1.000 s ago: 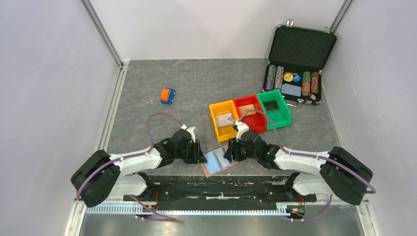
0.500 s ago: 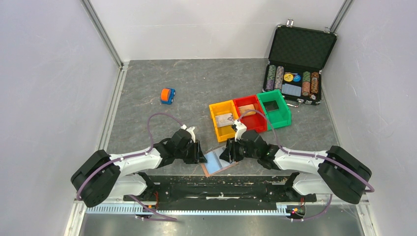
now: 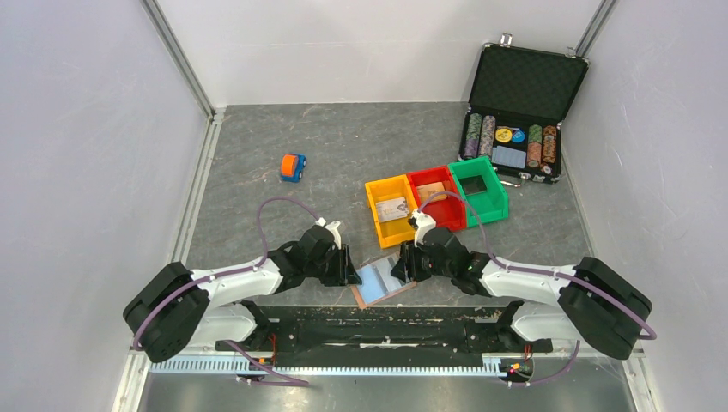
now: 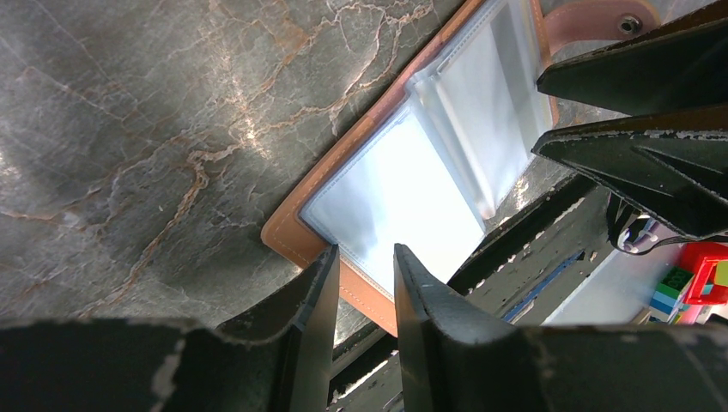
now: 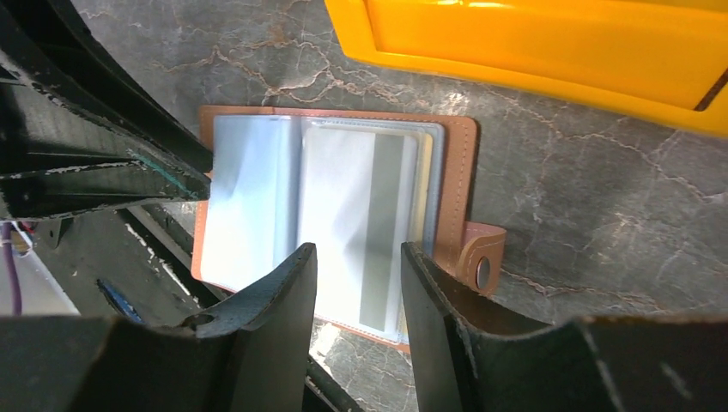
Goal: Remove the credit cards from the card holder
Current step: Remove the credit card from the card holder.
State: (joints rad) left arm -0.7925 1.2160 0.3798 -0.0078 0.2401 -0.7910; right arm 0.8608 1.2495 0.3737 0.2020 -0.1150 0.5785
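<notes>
The card holder point(image 3: 384, 281) lies open near the table's front edge, reddish-brown with pale clear pockets point(image 5: 343, 197). A grey band point(image 5: 379, 232) shows inside the right-hand pocket, with a yellowish edge beside it; I cannot tell if these are credit cards. My left gripper point(image 4: 365, 253) stands open, tips at the holder's left edge point(image 4: 292, 236). My right gripper point(image 5: 356, 249) hovers open over the right-hand pockets, with nothing between its fingers. One card point(image 3: 391, 208) lies in the yellow bin and another point(image 3: 432, 192) in the red bin.
Yellow point(image 3: 375, 215), red point(image 3: 451, 210) and green point(image 3: 494, 202) bins stand in a row just behind the holder. An open black chip case point(image 3: 524, 81) is at the back right. A small orange-and-blue toy car point(image 3: 293, 166) sits at mid-left. The table's front rail point(image 3: 378, 313) runs right below the holder.
The right gripper swayed slightly left and back over the holder. The left gripper and the holder kept their places.
</notes>
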